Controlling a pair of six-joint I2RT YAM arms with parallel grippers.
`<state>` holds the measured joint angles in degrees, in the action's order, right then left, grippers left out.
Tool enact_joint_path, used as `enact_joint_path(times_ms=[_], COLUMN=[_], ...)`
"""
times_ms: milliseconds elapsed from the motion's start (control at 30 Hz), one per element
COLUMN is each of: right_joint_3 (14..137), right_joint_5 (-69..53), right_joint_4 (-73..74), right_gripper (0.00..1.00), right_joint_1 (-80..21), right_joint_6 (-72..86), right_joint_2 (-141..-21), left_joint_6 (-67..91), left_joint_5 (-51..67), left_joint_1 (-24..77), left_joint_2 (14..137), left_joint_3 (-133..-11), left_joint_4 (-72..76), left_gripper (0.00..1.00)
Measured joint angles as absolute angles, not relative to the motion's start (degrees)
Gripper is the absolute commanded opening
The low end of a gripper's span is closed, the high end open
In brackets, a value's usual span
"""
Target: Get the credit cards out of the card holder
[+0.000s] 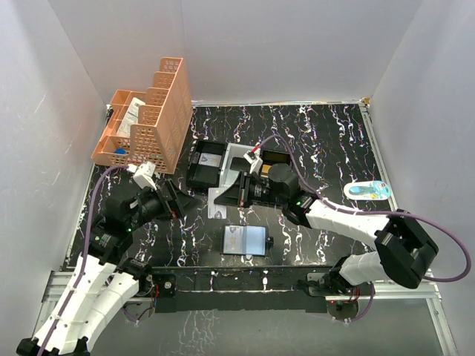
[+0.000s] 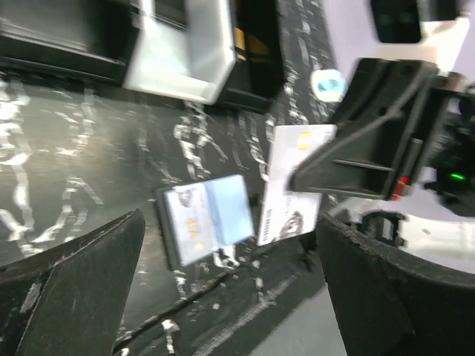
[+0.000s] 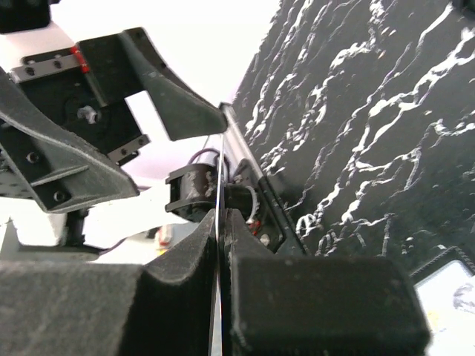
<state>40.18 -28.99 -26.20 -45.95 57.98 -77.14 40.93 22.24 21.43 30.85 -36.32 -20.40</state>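
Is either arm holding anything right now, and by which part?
The right gripper pinches a white card by one long edge. The left gripper is open and empty.

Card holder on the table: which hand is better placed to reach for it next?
Probably the left hand: it is open, empty, and faces the card holder. The right hand is shut on a white card, so it is busy.

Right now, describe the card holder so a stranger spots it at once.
Look at the black marbled table, near the middle of its front edge. The card holder lies flat and open. It is a thin grey-blue bifold with a black tab, unlike the black-and-white tray behind it.
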Motion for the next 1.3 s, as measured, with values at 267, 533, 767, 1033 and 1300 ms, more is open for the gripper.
enact_joint_path(times_ms=[267,533,767,1033,1300], right_joint_3=[51.99,67.64,84.29,98.85,102.72], right_joint_5=[-20.32,-9.47,-0.01,10.09,16.43], right_joint_4=[-7.33,5.91,15.20,22.81,27.55], right_gripper=[0.00,0.00,0.00,0.00,0.00], right_joint_1=[-45.98,-46.13,-47.07,-47.90,-47.94], right_joint_6=[44.93,35.57,31.42,26.72,23.16], right_joint_2=[-77.12,-87.66,-103.09,-117.01,-121.27], left_joint_6=[30.94,24.60,23.44,23.79,23.51], left_joint_5=[4.84,-10.09,-16.69,-21.32,-20.88], left_joint_1=[21.43,21.43,21.43,21.43,21.43], left_joint_2=[34.44,41.65,40.82,38.26,39.72], left_joint_3=[-46.83,-48.31,-44.42,-44.07,-44.05], left_joint_4=[-32.97,-33.65,-31.59,-31.46,-30.94], left_gripper=[0.99,0.99,0.99,0.99,0.99])
